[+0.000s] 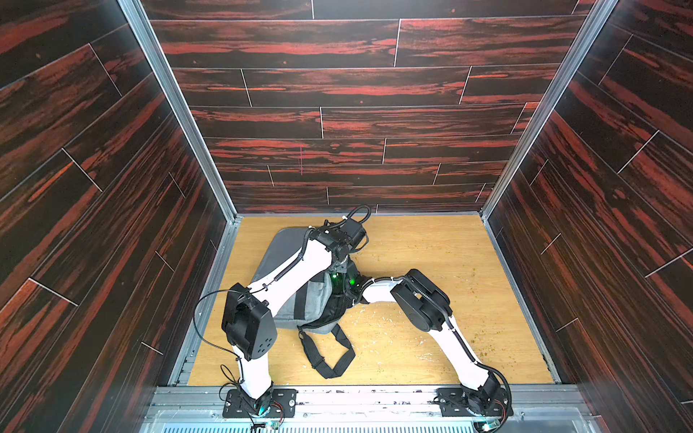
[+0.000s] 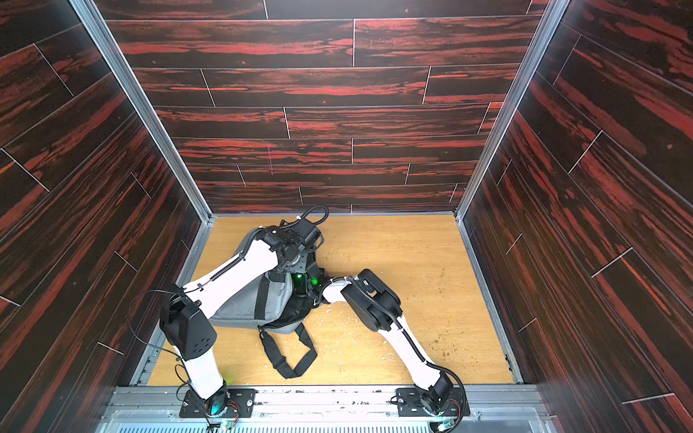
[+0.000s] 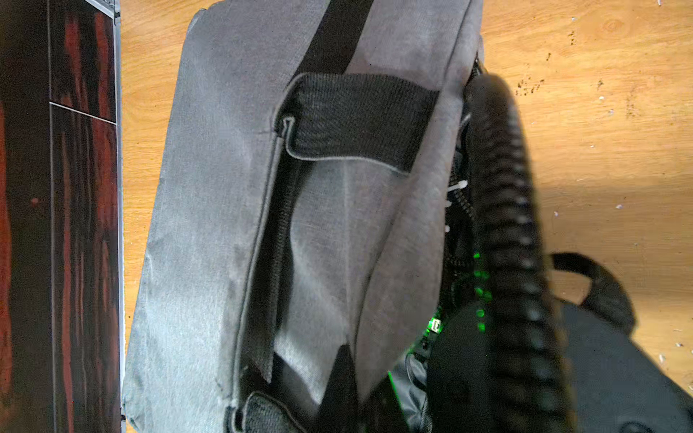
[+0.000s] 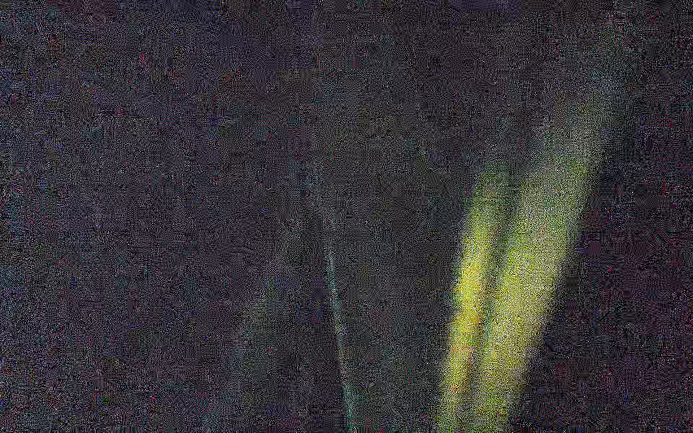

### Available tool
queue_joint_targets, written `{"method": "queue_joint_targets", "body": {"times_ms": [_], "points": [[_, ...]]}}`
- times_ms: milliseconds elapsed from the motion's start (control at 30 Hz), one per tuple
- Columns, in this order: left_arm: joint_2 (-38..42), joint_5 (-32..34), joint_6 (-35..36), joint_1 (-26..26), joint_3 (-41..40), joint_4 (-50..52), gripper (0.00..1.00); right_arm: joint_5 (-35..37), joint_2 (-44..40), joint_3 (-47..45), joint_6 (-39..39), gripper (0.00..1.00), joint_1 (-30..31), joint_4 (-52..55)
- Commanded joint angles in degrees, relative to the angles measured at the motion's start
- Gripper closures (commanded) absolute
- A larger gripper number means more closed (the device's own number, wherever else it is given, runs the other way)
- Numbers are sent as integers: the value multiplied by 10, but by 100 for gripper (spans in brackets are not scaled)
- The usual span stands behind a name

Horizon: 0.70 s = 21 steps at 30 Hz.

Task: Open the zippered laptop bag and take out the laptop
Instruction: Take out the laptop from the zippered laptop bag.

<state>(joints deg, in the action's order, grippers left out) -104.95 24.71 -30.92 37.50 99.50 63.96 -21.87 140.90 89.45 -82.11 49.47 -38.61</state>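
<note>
The zippered laptop bag (image 1: 287, 243) lies left of centre on the surface (image 1: 431, 243). Our left end effector (image 3: 341, 390) is fully closed at its fabric — the right end effector is hidden inside the bag; we cannot tell its state.

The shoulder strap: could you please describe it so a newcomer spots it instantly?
On the table lies a grey bag. From its near end the shoulder strap loops onto the wood; unlike the black stripe sewn on the bag, it lies free.

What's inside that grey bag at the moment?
The right arm reaches into the bag, where black lining shows. Any laptop is covered; the right wrist view shows only yellow-green streaks in darkness.
</note>
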Motion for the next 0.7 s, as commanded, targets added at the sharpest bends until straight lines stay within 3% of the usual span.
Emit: {"method": "queue_joint_targets", "body": {"times_ms": [0,100,400,667], "points": [[20,-16,-10,20,30,-27,100,2,28,-10,4,76,19,19],[26,-2,-8,20,15,-24,100,1,-3,-44,13,90,12,4],[40,64,8,16,-32,-17,100,11,-128,-164,53,97,-11,-11],[42,65,20,5,-59,-16,100,8,-226,-247,101,100,-27,9]]}}
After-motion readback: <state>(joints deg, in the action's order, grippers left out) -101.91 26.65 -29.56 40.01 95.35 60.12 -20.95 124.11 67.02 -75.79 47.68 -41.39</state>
